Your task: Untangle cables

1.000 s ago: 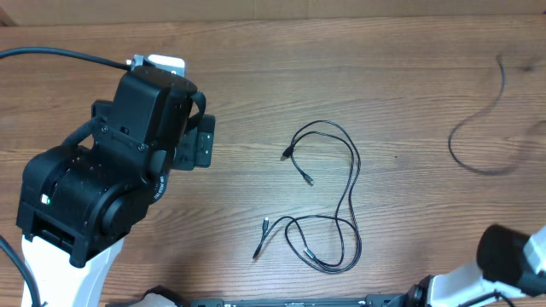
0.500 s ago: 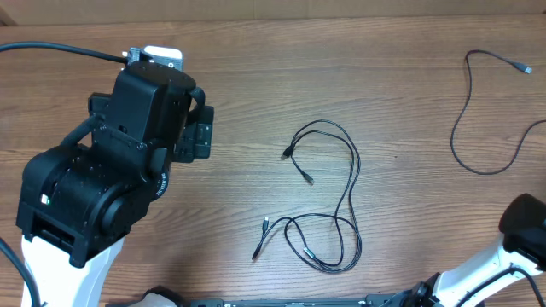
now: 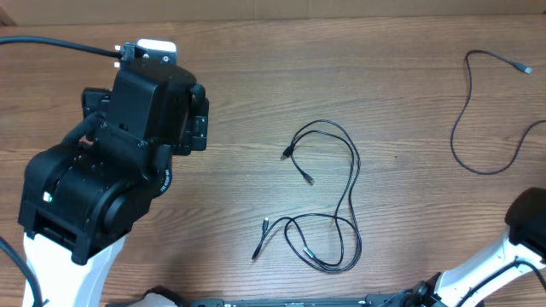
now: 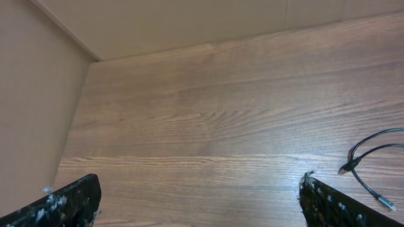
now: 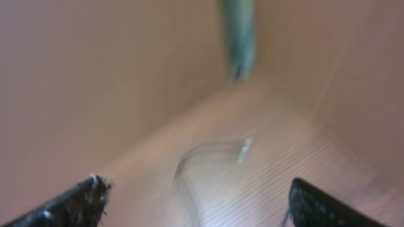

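**Cables [image 3: 328, 205] tangled mid-tabletop [image 3: 409, 51]; a lone cable [image 3: 478, 111] lies far right.**
My left end effector [image 4: 202, 198] and right end effector [image 5: 202, 202] both stand wide open and empty. The cables look thin, limp and light, so I judge the loops will drag. I would pinch just behind a plug [image 3: 287, 153], clear of the near crossing. Only the overhead view shows the whole tangle. My left wrist view catches two plug ends at its right edge. My right wrist view is blurred, with one plug faint.

bare table [image 3: 243, 111] was left between the left arm [image 3: 102, 179] and the tangled cables [image 3: 351, 183] at centre; the far right was crossed by a loose cable [image 3: 452, 136].
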Robot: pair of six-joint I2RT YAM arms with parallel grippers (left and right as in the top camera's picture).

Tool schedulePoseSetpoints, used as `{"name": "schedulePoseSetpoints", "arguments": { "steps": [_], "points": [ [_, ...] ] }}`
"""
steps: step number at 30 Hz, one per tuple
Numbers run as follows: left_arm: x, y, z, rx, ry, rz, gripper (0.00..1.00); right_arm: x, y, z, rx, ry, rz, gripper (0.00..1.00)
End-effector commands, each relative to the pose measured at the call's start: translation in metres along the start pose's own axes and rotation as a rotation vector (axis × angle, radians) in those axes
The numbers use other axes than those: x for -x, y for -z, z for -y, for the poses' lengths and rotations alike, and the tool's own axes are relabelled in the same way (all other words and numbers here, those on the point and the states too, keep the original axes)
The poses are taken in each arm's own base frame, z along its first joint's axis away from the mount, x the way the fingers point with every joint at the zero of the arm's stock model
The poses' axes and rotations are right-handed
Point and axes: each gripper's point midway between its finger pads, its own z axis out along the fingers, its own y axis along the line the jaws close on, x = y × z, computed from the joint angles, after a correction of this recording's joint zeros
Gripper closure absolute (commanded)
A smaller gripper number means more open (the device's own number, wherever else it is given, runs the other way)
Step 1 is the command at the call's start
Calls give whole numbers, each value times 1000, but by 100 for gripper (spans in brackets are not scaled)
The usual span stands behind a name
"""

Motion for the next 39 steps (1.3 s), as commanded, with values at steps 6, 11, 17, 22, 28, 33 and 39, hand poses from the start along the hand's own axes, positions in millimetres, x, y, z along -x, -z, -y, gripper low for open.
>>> {"name": "schedulePoseSetpoints", "arguments": {
  "steps": [6,11,17,22,28,33,39],
  "points": [
    [2,-27,17,26,-68,-57,0,-138,-11,-58,111,-118,-542,0],
    [0,-45,30,30,-98,-104,0,-197,-44,-62,60,62,-667,0],
    [-3,-62,38,47,-147,-144,0,-225,-105,-22,-167,153,-574,0],
    [-11,-64,38,53,-174,-183,0,-240,-160,-22,-90,121,-405,0],
    [-19,-63,35,63,-197,-217,0,-256,-176,-17,-73,167,-355,0],
    [-13,-65,35,59,-209,-195,0,-264,-186,-15,-67,176,-348,7],
    [-13,-67,29,68,-206,-201,0,-281,-217,-10,-55,195,-330,6]
  ]
}}
